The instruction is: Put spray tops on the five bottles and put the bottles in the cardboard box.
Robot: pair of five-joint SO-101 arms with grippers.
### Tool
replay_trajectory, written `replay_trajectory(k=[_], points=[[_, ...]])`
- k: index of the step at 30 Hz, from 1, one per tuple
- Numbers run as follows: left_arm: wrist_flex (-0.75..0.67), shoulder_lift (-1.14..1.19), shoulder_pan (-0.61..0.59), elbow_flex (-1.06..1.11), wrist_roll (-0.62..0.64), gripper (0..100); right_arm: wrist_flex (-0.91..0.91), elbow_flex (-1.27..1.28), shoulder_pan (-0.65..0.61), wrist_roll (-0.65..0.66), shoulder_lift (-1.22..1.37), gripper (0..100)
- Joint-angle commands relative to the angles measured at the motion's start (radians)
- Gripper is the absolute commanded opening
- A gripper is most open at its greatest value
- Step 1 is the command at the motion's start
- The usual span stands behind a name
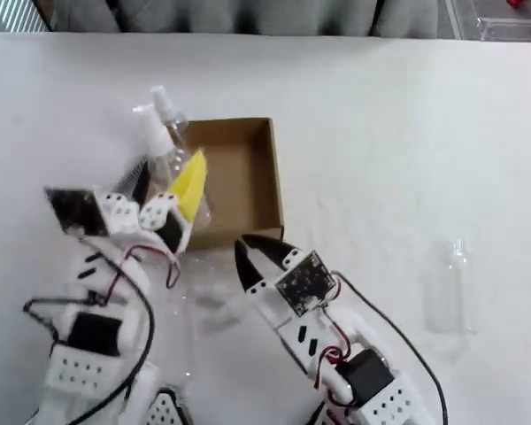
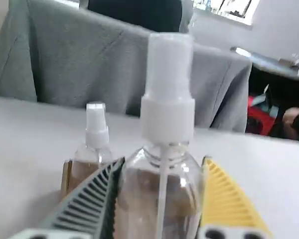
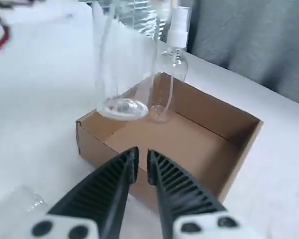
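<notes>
My left gripper [image 1: 166, 183] is shut on a clear bottle [image 1: 162, 158] with a white spray top, held between the grey and yellow fingers [image 2: 224, 199] at the left side of the cardboard box [image 1: 239, 181]. The held bottle [image 2: 162, 194] hangs with its base [image 3: 122, 107] just over the box's corner. A second capped bottle [image 1: 181, 133] stands in the box behind it [image 2: 96, 147]. My right gripper [image 1: 258, 257] is slightly open and holds nothing, just in front of the box's near wall [image 3: 142, 159]. A bare clear bottle [image 1: 447, 283] lies at the right.
Another clear bottle [image 3: 17, 206] lies on the white table [image 1: 380, 133] between the two arms, close to the right gripper. A grey cloth-covered chair back [image 2: 114, 69] runs behind the table's far edge. Open table lies to the right of the box.
</notes>
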Motion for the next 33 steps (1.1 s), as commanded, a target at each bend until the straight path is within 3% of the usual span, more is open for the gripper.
replay_trajectory(k=[1,8,14,22,33], points=[[-0.130,0.156,-0.036,-0.064,-0.008,6,-0.005,0.003,0.030,0.006,-0.007,1.5],[-0.210,0.262,-0.053,-0.043,-0.009,6,-0.004,0.005,0.030,0.005,-0.007,1.5],[-0.365,0.262,-0.053,0.060,-0.009,6,-0.004,0.006,0.030,0.005,-0.007,1.5],[-0.374,0.265,-0.053,0.086,-0.149,6,0.001,0.008,0.028,0.006,-0.007,1.5],[-0.511,0.266,-0.044,0.172,-0.158,6,-0.001,0.008,0.024,0.008,-0.007,1.5]])
